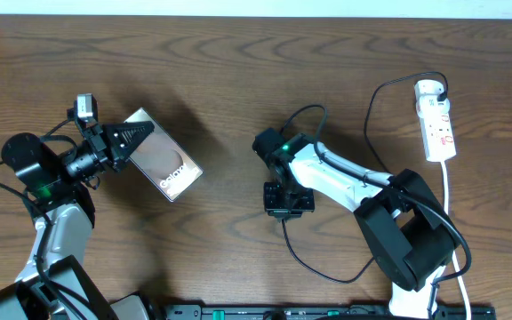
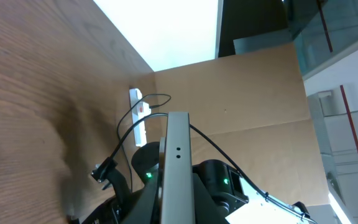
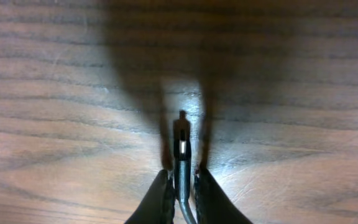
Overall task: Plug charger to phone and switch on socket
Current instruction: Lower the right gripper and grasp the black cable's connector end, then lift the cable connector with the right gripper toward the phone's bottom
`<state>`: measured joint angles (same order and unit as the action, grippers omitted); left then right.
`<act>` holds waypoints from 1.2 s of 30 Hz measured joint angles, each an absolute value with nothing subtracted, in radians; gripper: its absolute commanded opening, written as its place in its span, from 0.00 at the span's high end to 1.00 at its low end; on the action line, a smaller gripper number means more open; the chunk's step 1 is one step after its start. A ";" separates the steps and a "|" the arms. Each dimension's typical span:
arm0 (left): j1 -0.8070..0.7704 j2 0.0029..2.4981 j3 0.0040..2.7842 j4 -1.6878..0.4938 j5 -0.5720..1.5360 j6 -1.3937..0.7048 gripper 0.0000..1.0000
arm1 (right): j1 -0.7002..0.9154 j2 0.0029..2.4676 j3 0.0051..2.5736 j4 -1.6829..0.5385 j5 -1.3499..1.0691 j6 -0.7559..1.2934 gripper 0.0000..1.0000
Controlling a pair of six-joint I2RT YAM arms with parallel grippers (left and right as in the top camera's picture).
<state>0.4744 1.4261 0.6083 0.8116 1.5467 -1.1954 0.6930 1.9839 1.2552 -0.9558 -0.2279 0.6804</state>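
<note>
While the left pincer [image 1: 139, 144] was clamped on one end of the phone [image 1: 165, 167], we saw from overhead that the slab seemed to be lifted off the bench [image 1: 238, 53]. Its free end angled toward the right arm, presumably to offer its port. The right pincer [image 1: 284, 212] was down at the wood near mid-bench, well apart from the phone. The socket [image 1: 436, 120] lay at the far right, with the charger [image 1: 368, 129] looping away from its top end. Through the left wrist we met the phone [image 2: 178, 168] edge-on, the right arm and the socket [image 2: 138, 115] beyond it, so the two arms roughly faced each other. Through the right wrist, the right pincer [image 3: 182, 180] was closed on the charger just behind its plug tip [image 3: 182, 140]. That tip stuck out forward over the wood, we judged so that it could be pushed into the port. Whether the switches were on, we could not tell.
</note>
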 measured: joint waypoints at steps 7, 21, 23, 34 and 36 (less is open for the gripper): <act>0.474 1.426 0.608 0.812 1.547 -1.195 0.93 | 0.693 1.984 1.255 -0.955 -0.227 0.677 0.99; 0.474 1.426 0.608 0.812 1.547 -1.180 0.93 | 0.604 2.015 1.384 -0.939 -0.513 0.398 0.99; 0.474 1.426 0.608 0.812 1.547 -1.174 0.93 | 0.569 2.016 1.444 -0.939 -0.666 0.272 0.99; 0.474 1.426 0.608 0.839 1.547 -1.118 0.93 | 0.526 2.015 1.522 -0.985 -1.308 -0.318 0.99; 0.474 1.426 0.608 0.864 1.547 -1.113 0.93 | 0.548 2.015 1.521 -0.981 -1.349 -0.363 0.99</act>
